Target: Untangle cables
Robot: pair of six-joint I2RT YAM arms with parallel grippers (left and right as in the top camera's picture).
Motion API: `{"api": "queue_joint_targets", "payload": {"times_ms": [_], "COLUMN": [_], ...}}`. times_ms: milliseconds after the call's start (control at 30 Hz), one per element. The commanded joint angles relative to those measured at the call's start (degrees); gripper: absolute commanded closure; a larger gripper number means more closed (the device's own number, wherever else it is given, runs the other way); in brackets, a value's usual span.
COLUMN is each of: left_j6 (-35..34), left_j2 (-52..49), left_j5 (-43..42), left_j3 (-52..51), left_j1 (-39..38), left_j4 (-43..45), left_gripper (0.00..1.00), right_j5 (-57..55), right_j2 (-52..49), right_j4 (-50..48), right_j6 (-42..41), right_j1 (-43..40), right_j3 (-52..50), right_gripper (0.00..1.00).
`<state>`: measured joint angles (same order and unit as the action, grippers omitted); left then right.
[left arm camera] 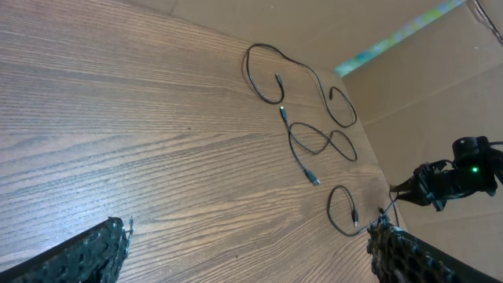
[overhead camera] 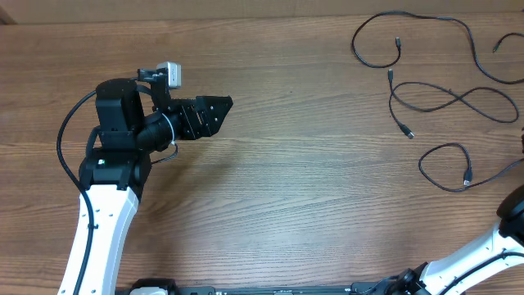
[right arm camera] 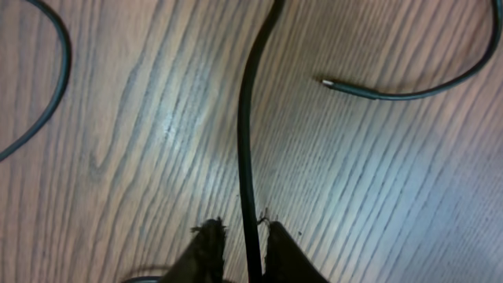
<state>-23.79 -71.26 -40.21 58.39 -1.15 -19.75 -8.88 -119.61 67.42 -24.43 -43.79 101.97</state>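
Note:
Three thin black cables are at the far right of the table: a long one [overhead camera: 471, 37] at the back, a figure-eight one [overhead camera: 454, 98] in the middle, and a looped one [overhead camera: 444, 146] nearest the front. They also show in the left wrist view [left arm camera: 330, 145]. My left gripper [overhead camera: 225, 105] is open and empty [left arm camera: 250, 232], over bare wood far to the left of the cables. My right gripper [right arm camera: 240, 228] is out of the overhead view. Its fingers are closed narrowly around one black cable [right arm camera: 244, 141] just above the table.
In the right wrist view, another cable's plug end [right arm camera: 369, 94] lies to the right of the held strand and a curved strand [right arm camera: 59, 79] to its left. The right arm [overhead camera: 499, 238] comes in from the bottom right corner.

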Motion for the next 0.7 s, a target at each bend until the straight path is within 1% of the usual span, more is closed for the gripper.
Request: {"api": "queue_joint_targets", "payload": {"times_ms": [0, 200, 267, 400, 567, 667], "left_j6": [1.11, 1.11, 1.11, 1.14, 1.11, 1.11], "left_j2": [-0.26, -0.26, -0.26, -0.26, -0.26, -0.26], "left_j5": [0.17, 0.2, 0.17, 0.31, 0.33, 0.35], "left_j3": [1.03, 1.03, 1.03, 1.03, 1.03, 1.03], "left_j1": [0.0, 0.0, 0.0, 0.0, 0.0, 0.0], "left_j4": [0.07, 0.07, 0.07, 0.11, 0.11, 0.15], "left_gripper": [0.0, 0.0, 0.0, 0.0, 0.0, 0.01], "right_j5": [1.29, 1.29, 2.16, 6.67, 7.37, 8.44], "right_j2": [-0.15, -0.15, -0.15, -0.15, -0.15, -0.15], "right_j4": [-0.57, -1.25, -1.81, -3.37, -4.24, -5.07], "right_j6": [-0.17, -0.13, 0.33, 4.81, 4.9, 6.67], "right_j1": [0.17, 0.17, 0.17, 0.26, 0.39, 0.39], "right_j3": [-0.13, -0.13, -0.13, -0.13, -0.13, -0.13], "right_gripper": [0.84, 0.96, 0.96, 0.96, 0.96, 0.96]}}
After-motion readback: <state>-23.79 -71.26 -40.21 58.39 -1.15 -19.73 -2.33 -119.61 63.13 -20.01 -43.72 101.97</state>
